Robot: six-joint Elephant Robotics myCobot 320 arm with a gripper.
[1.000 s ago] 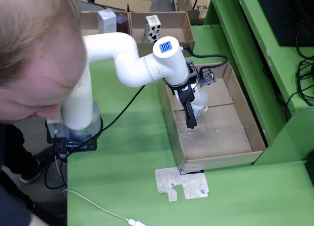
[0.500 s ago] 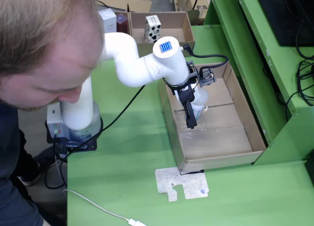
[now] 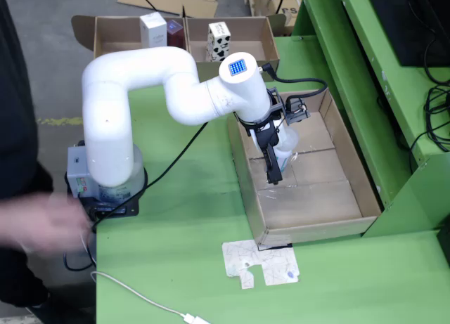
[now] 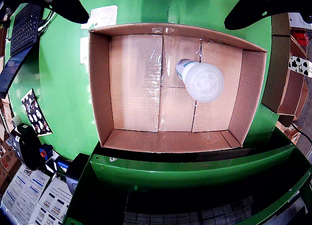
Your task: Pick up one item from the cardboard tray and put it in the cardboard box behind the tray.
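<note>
A brown cardboard tray (image 3: pixel 316 231) lies on the green table, and the whole of it shows in the wrist view. One white plastic bottle (image 4: pixel 201 80) with a label stands upright in it, right of centre in that view. In the fixed view the bottle (image 3: pixel 286 147) shows just right of my black gripper (image 3: pixel 272 175), which hangs above the tray floor. Seen from the wrist, my gripper (image 4: pixel 156 20) is open, its two dark fingers (image 4: pixel 63 4) spread to the top corners with nothing between them. The bottle sits below them, untouched.
Behind the tray stand open cardboard boxes (image 3: pixel 264 30) holding a spotted carton (image 3: pixel 219 41), a white box (image 3: pixel 153 29) and a dark red item. A person's blurred hand (image 3: pixel 42 222) is at the left by the arm's base. A paper cut-out (image 3: pixel 261 263) lies before the tray.
The person's head, which covered the upper left of the fixed view, has gone out of view. The arm, gripper and bottle have not moved.
</note>
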